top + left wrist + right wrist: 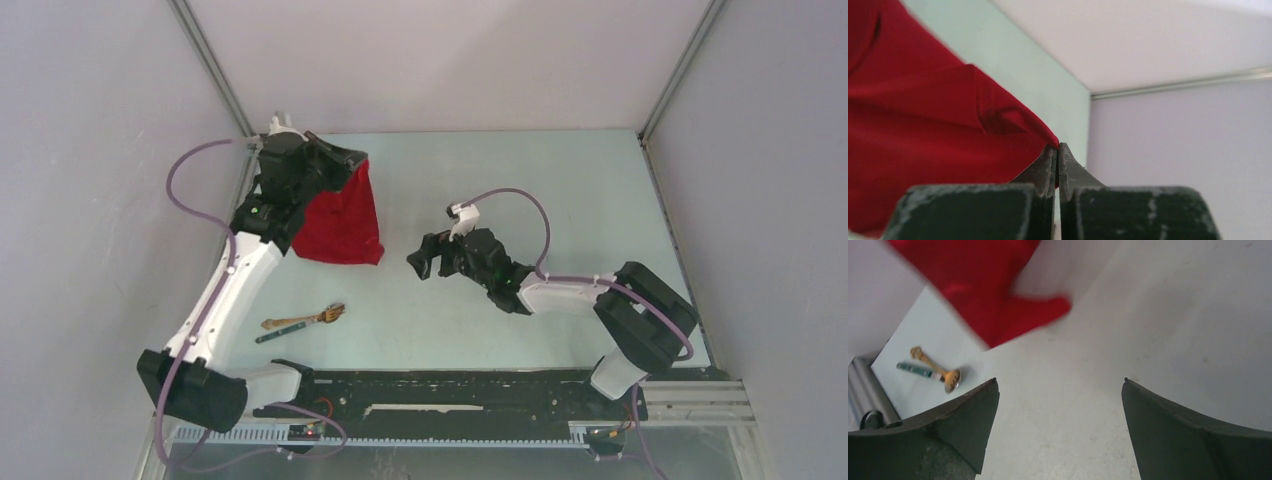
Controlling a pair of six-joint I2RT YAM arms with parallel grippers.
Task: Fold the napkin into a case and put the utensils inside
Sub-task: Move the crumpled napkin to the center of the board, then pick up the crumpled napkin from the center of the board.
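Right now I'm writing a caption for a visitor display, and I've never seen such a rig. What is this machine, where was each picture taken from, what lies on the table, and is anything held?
The machine is two robot arms, a left arm and a right arm, bolted at the near edge of a pale table. The wide picture looks down from above and behind them. The other two pictures come from small cameras on the wrists, so each shows its own arm's two-fingered tool. The left tool is shut, pinching a corner of a red napkin and holding that corner up. The right tool is open and holds nothing; it hovers above the table. A small wooden fork and a thin dark teal stick lie close together beside the left arm, untouched.
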